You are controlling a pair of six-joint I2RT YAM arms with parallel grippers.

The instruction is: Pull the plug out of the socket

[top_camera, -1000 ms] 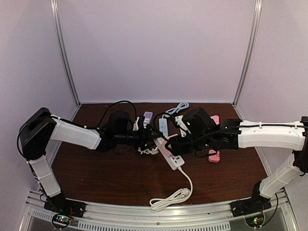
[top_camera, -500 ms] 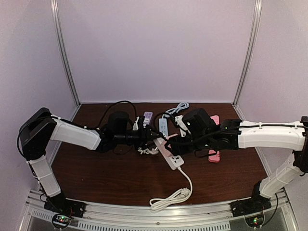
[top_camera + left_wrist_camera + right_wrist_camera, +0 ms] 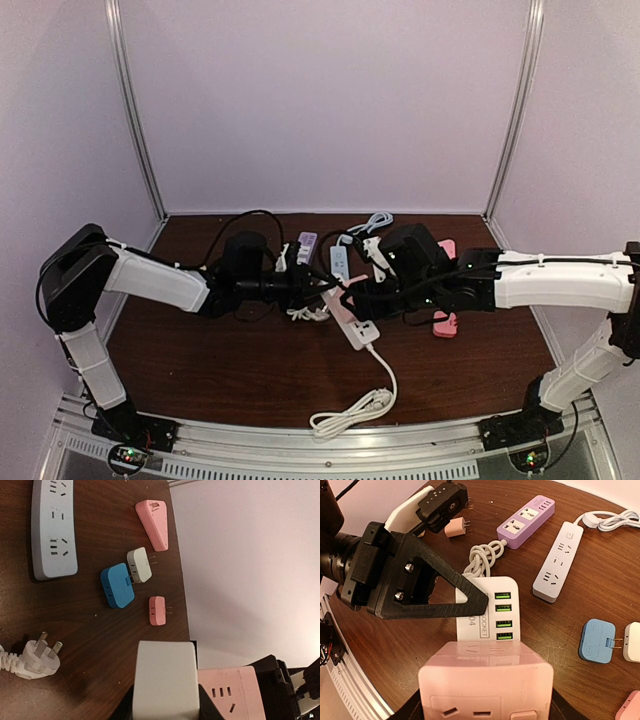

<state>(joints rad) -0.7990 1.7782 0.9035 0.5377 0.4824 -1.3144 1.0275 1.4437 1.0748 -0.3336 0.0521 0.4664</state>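
Observation:
A white USB block with green ports, the end of a power strip, is the socket. It sits pressed against a pink plug cube. My left gripper is shut on the white block, and its black fingers clamp it from the left. My right gripper is shut on the pink cube, which shows beside the block in the left wrist view. Both grippers meet above the table's middle, left gripper facing right gripper. The joint between block and cube is hidden.
The white power strip with a coiled cord is held up in my left gripper. A purple strip, another white strip, a blue adapter, small pink adapters and a loose white plug lie around.
The two grippers have hardly moved. The left gripper has closed further; the right grip is unchanged.

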